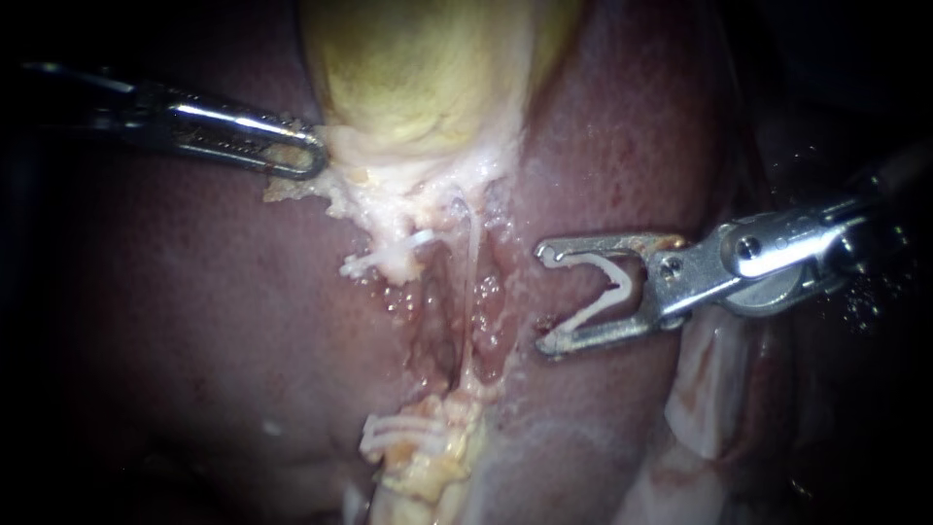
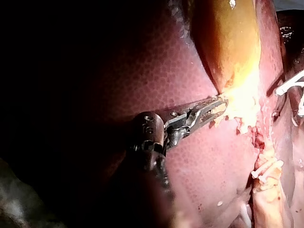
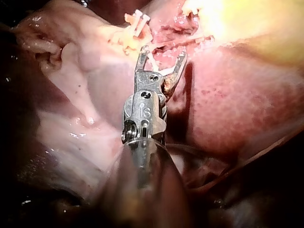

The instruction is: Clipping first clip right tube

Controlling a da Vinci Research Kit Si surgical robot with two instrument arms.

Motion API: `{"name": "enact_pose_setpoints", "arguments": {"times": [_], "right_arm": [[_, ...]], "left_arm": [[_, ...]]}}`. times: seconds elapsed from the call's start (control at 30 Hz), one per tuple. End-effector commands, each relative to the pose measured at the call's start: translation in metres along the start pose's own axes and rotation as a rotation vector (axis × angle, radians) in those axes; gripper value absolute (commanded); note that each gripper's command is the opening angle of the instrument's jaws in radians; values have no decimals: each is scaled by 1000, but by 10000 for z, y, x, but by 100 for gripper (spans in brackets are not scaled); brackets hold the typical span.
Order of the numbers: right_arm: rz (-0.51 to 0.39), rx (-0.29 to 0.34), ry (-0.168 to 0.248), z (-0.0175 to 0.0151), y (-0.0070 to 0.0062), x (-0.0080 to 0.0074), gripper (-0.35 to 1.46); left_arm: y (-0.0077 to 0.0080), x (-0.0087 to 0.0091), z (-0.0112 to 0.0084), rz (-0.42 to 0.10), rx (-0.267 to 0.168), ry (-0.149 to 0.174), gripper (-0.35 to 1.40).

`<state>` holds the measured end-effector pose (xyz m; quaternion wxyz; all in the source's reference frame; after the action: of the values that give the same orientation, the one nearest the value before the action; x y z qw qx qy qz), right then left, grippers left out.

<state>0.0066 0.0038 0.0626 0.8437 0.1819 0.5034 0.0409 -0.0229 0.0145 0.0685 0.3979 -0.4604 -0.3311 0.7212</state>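
In the endoscope view, the left tool (image 1: 313, 156) pinches the pale lower edge of the gallbladder (image 1: 428, 78). The right tool (image 1: 544, 299) holds an open white clip (image 1: 607, 297) in wide jaws, just beside the thin right tube (image 1: 473, 272) and apart from it. The left wrist view shows that pinch from close by. In the right wrist view, the clip sits between the spread jaws.

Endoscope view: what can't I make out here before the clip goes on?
Endoscope view: the thin tube runs down into pale tissue; lower end lost.
Left wrist view: glare hides whether the left instrument holds the gallbladder.
Right wrist view: the right instrument and its clip overlap the tube; gap unclear.
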Motion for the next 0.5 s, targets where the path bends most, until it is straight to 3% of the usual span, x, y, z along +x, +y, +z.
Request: {"name": "enact_pose_setpoints", "arguments": {"times": [0.03,0.27,0.5], "right_arm": [[0,-1,0,0,0,0,50],[0,2,1,1,-1,0,50],[-1,18,3,11,-1,-1,50]], "left_arm": [[1,1,-3,-1,-2,-1,-35],[31,22,-42,-24,-2,-1,-35],[46,29,-47,-14,-4,10,-35]]}}
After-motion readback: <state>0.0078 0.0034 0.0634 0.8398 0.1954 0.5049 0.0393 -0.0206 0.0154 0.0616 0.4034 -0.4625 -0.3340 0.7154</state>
